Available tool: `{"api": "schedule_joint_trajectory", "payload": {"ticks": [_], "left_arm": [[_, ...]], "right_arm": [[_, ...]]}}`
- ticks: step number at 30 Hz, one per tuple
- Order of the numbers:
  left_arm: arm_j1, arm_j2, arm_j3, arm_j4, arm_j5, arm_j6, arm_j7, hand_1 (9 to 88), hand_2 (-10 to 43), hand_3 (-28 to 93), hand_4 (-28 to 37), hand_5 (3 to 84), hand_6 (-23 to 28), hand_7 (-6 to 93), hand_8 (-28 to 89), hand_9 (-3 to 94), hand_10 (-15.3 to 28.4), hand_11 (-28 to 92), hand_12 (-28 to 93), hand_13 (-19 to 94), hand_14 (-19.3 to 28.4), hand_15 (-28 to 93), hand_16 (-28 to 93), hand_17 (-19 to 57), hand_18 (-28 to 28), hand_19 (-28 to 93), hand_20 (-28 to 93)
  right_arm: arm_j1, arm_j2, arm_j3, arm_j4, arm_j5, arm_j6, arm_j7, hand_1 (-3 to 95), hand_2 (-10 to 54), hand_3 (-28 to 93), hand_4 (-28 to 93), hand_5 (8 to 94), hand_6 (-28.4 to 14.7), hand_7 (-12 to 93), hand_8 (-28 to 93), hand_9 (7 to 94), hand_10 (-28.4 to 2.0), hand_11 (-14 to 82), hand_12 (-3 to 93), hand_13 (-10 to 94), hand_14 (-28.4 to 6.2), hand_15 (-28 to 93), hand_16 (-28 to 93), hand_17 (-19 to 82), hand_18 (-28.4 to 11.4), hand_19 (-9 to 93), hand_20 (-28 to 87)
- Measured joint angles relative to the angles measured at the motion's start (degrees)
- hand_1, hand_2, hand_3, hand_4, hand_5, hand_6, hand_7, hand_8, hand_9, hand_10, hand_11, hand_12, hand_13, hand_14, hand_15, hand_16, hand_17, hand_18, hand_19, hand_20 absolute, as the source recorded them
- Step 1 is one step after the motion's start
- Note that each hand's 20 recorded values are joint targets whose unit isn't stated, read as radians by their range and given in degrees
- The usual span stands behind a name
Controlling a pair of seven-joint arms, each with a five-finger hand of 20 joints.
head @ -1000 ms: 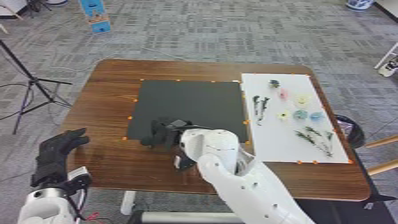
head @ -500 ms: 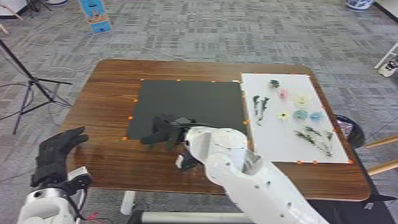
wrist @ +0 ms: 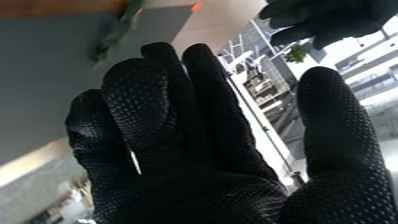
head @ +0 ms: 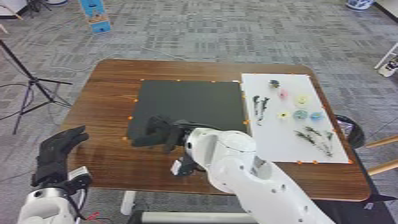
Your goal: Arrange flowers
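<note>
My right hand [head: 160,134] hangs over the near left corner of the black board [head: 191,102], part open, its fingers somewhat curled and the thumb standing a little away from them, nothing gripped between; I judge that a part-open grip like this spares the green sprig [wrist: 115,36], which the wrist view shows against the board beside its edge. Whether it lies quite flat there I cannot tell. I take the board for the ground of the arrangement, its dark matte face chosen to make petals and leaves stand out, and the orange tabs [head: 130,118] along its edges seem meant to keep it square. The white sheet [head: 266,150], on the board's right, looks like my store: its pieces are set apart, probably so I can lift one without dragging another. There lie a pink flower [head: 283,93], a cream one [head: 302,101], a yellow one [head: 283,115], two rounded blue blooms [head: 308,115], thin dark twiggy stems [head: 259,109] nearest the board, and feathery green sprays [head: 314,140]. My left hand [head: 60,147] waits off the board's near left corner with relaxed fingers, well out of the way. Both gloves are black knit, mine over the board pebbled with small raised dots; the table [head: 107,95] is brown, streaky wood. Such light stems could easily cling to that grippy fabric.
</note>
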Motion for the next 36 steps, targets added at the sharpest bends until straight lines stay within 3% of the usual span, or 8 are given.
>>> {"api": "schedule_joint_trajectory", "payload": {"ticks": [10, 12, 14, 17, 21, 29, 32, 36], "left_arm": [[0.0, -0.27, -0.12, 0.00, 0.22, -0.07, -0.12, 27.3, 22.8, 73, -28.3, 53.3, 3.9, 20.0, -9, 54.9, 14.2, 25, 18, 38, 14.5, 19, -1, 6.7, 8.2, 12, 16], [0.0, -0.40, -0.15, 0.00, 0.31, -0.08, -0.14, 27.3, 23.1, 73, -28.3, 52.3, 3.6, 19.9, -9, 53.8, 13.7, 25, 17, 38, 14.4, 18, -1, 6.7, 8.2, 12, 16], [0.0, -0.54, -0.20, 0.00, 0.43, -0.11, -0.18, 27.4, 23.2, 72, -28.3, 51.8, 3.6, 20.1, -9, 53.4, 13.5, 25, 17, 38, 14.2, 18, -1, 6.7, 8.1, 12, 16], [0.0, -0.80, -0.36, 0.00, 0.66, -0.15, -0.23, 27.6, 23.2, 72, -28.3, 52.5, 3.9, 20.3, -9, 54.2, 14.0, 26, 17, 38, 14.4, 19, 0, 6.7, 8.1, 12, 16], [0.0, -0.96, -0.41, 0.00, 0.85, -0.17, -0.26, 27.5, 23.2, 72, -28.3, 53.0, 4.1, 20.3, -9, 55.0, 14.5, 26, 17, 39, 14.9, 20, 0, 6.7, 8.2, 13, 16], [0.0, -1.34, -0.62, 0.00, 1.25, -0.39, -0.43, 27.5, 23.2, 72, -28.3, 53.4, 4.2, 20.5, -9, 56.0, 14.8, 25, 18, 39, 15.1, 20, 0, 6.4, 8.5, 13, 17], [0.0, -1.47, -0.66, 0.00, 1.38, -0.46, -0.48, 27.4, 23.2, 72, -28.3, 53.1, 4.0, 20.4, -9, 55.7, 14.5, 25, 18, 39, 15.0, 20, 0, 6.4, 8.6, 14, 16], [0.0, -1.48, -0.66, 0.00, 1.39, -0.48, -0.48, 27.3, 23.2, 73, -28.3, 52.6, 3.8, 20.5, -9, 55.2, 14.2, 25, 18, 39, 14.8, 19, -1, 6.4, 8.4, 13, 16]], "right_arm": [[-3.1, -6.1, 3.6, 4.7, 7.8, 0.1, 2.5, 31.9, 14.0, 28, 15, 57.9, -10.7, 5, -4, 61.3, -21.1, 7.6, 12.2, 67, -19.7, 66, 40, 34, -28.4, 78, 63], [-3.3, -6.9, 3.9, 5.8, 8.8, 0.4, 3.1, 27.7, 12.4, 40, 8, 59.2, -9.9, 6, -5, 62.2, -19.8, 7.8, 12.2, 67, -19.6, 66, 39, 34, -28.4, 78, 62], [-3.6, -7.6, 4.3, 6.7, 8.9, 0.5, 3.5, 26.7, 12.2, 43, 6, 59.7, -9.7, 7, -5, 62.7, -19.5, 7.8, 12.1, 68, -19.4, 65, 39, 34, -28.4, 78, 62], [-4.1, -8.4, 5.2, 7.7, 8.9, 0.4, 4.0, 32.4, 14.3, 28, 13, 59.3, -10.0, 5, -5, 62.2, -20.0, 7.7, 11.2, 68, -19.4, 65, 40, 34, -28.4, 78, 62], [-4.9, -9.4, 6.0, 8.8, 8.1, 0.4, 4.2, 35.2, 15.7, 21, 18, 58.5, -10.4, 5, -5, 61.8, -20.3, 7.5, 10.6, 68, -19.2, 65, 40, 34, -28.4, 78, 62], [-6.3, -11.3, 7.5, 11.1, 5.9, 1.1, 4.2, 34.5, 15.6, 21, 19, 57.3, -10.9, 5, -5, 61.9, -20.2, 7.5, 10.3, 68, -19.2, 65, 39, 34, -28.4, 79, 61], [-6.2, -11.7, 7.6, 11.5, 4.9, 1.1, 3.8, 30.4, 13.8, 31, 13, 56.9, -10.4, 6, -5, 61.4, -19.7, 7.6, 10.7, 68, -19.3, 65, 39, 34, -28.4, 79, 61], [-5.4, -11.7, 7.4, 12.1, 1.5, 1.3, 2.4, 28.5, 13.2, 36, 11, 56.8, -10.1, 7, -6, 61.3, -19.5, 7.5, 10.9, 68, -19.3, 65, 39, 34, -28.4, 78, 61]]}}
